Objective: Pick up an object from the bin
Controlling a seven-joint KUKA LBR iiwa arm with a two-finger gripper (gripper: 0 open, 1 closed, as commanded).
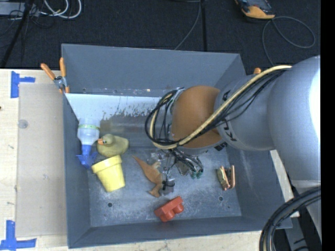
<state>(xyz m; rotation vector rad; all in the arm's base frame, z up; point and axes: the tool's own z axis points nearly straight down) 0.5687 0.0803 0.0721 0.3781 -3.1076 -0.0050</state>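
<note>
My gripper (168, 181) hangs low in the middle of the bin, below the arm's orange cover. Its tip is right against the right side of an orange-brown toy animal (148, 171) that lies flat on the bin floor; I cannot tell whether it touches the toy. A red block (168, 208) lies just in front of the gripper, near the bin's front wall. To the right, apart from the gripper, lies a small brown and gold clip-like thing (226, 177).
At the bin's left stand a yellow cup (110, 173) tipped on its side, a yellow rubber duck (111, 145) and a clear bottle with a blue base (87, 140). The arm with its orange cover and cables covers the bin's right back part.
</note>
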